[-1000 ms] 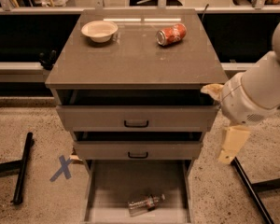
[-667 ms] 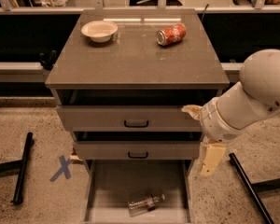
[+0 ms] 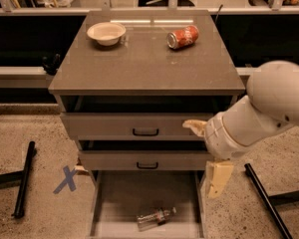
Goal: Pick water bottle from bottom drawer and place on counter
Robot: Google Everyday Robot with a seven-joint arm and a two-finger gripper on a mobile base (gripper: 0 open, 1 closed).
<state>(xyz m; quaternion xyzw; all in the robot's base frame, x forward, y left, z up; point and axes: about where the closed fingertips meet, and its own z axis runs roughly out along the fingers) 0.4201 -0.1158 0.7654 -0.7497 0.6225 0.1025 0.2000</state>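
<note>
Speckled floor, drawer cabinet in the middle, dark shelving behind. The counter (image 3: pixel 139 68) carries a bowl (image 3: pixel 106 33) back left and a red can (image 3: pixel 183 37) on its side back right. Its front half is bare, so you have plenty of room to set something down there.

All three drawers stand out in steps. The top drawer (image 3: pixel 109 126) is out least and the middle drawer (image 3: pixel 109 160) a bit more. The bottom drawer (image 3: pixel 114 195) is out furthest, which leaves its floor exposed from above.

The bottle (image 3: pixel 156 217) lies on its side on that floor, near the front edge and slightly right of centre. Its cap points right and toward the cabinet. It touches nothing else and the drawer holds nothing else.

The gripper (image 3: pixel 203 157) hangs at the cabinet's right front corner, level with the upper two drawers. It is above the bottle and to its right, well apart from it. The two pale fingers are spread wide with nothing between them. One points left across the top drawer front and the other points down beside the bottom drawer's right wall.

My read is that you're on the approach, with no grasp made. The bottle lies low and at an angle, so expect to drop the wrist into the drawer and turn the jaws across the bottle's body. Watch the right wall and the overhanging middle drawer. The crinkled plastic may roll or squash.

A blue X (image 3: pixel 67 179) marks the floor on the left, next to black legs (image 3: pixel 24 178).
</note>
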